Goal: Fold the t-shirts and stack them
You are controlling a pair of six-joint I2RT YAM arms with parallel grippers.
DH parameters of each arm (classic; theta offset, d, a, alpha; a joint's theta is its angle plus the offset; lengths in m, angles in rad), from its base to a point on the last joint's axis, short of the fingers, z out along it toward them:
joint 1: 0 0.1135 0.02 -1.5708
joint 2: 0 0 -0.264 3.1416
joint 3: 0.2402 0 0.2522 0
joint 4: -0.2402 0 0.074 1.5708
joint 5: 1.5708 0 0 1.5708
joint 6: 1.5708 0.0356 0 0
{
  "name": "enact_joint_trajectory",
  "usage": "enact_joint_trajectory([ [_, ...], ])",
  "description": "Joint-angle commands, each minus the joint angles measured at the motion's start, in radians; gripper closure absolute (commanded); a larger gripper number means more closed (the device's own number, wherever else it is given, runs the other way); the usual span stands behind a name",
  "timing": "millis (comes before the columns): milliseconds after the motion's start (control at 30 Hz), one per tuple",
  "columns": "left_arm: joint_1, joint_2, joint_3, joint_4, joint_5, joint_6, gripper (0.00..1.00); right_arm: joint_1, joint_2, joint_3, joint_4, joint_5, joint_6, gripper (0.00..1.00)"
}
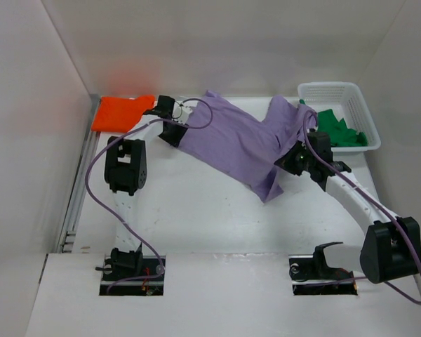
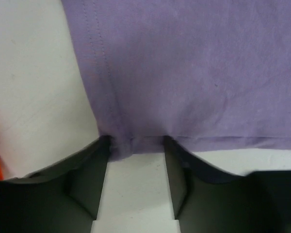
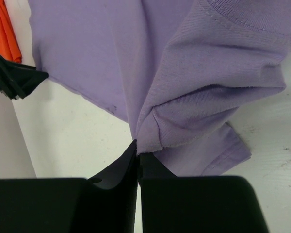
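Handling the purple shirt (image 1: 238, 140) should take little force. It looks like thin, light cloth that sags and creases wherever it is not held, so it will follow a pull rather than keep a shape. It lies slantwise across the far half of the desk (image 1: 210, 217), rumpled toward its right end.

The right pincer (image 3: 137, 145) is closed tight on a bunched fold near that right end. The left pincer (image 2: 136, 143) stands about half open at the near-left corner, with the hem just at its tips and not pinched. The stitched hem and corners look like the best places to take hold, as a doubled edge is less likely to slip out than a single layer.

The orange shirt (image 1: 123, 112) lies folded at the far left. The green shirt (image 1: 340, 130) sits crumpled in the basket (image 1: 330, 88) at the far right.
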Motion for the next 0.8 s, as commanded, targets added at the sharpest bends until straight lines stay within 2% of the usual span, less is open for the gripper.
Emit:
enact_joint_trajectory([
  [0, 0.006, 0.051, 0.03, -0.117, 0.052, -0.038, 0.68, 0.012, -0.009, 0.03, 0.038, 0.014, 0.0, 0.95],
  [33, 0.014, 0.051, 0.037, -0.121, 0.057, -0.052, 0.83, 0.012, -0.002, 0.037, 0.038, 0.012, 0.0, 0.95],
  [67, 0.018, 0.052, 0.04, -0.129, 0.06, -0.06, 0.93, 0.012, 0.005, 0.045, 0.038, 0.011, 0.0, 0.95],
  [100, 0.024, 0.04, 0.031, -0.138, 0.063, -0.057, 0.99, 0.013, 0.02, 0.057, 0.038, 0.006, 0.0, 0.95],
  [133, 0.032, 0.019, 0.012, -0.147, 0.066, -0.048, 1.0, 0.016, 0.031, 0.067, 0.038, 0.003, 0.0, 0.95],
  [200, 0.067, -0.064, -0.061, -0.152, 0.066, -0.012, 1.0, 0.03, 0.056, 0.093, 0.037, -0.005, 0.0, 0.94],
  [367, 0.234, -0.311, -0.271, -0.172, 0.054, 0.073, 1.0, 0.038, 0.074, 0.117, -0.032, 0.005, -0.023, 0.91],
  [467, 0.307, -0.423, -0.386, -0.212, 0.068, 0.129, 1.0, 0.038, 0.073, 0.114, -0.103, 0.044, -0.068, 0.85],
  [533, 0.319, -0.483, -0.454, -0.224, 0.091, 0.146, 0.97, 0.038, 0.097, 0.133, -0.146, 0.083, -0.117, 0.67],
  [600, 0.317, -0.523, -0.505, -0.229, 0.106, 0.155, 0.95, 0.065, 0.131, 0.163, -0.178, 0.101, -0.161, 0.59],
  [767, 0.313, -0.569, -0.578, -0.221, 0.118, 0.121, 0.93, 0.204, 0.094, 0.196, -0.245, 0.207, -0.197, 0.57],
])
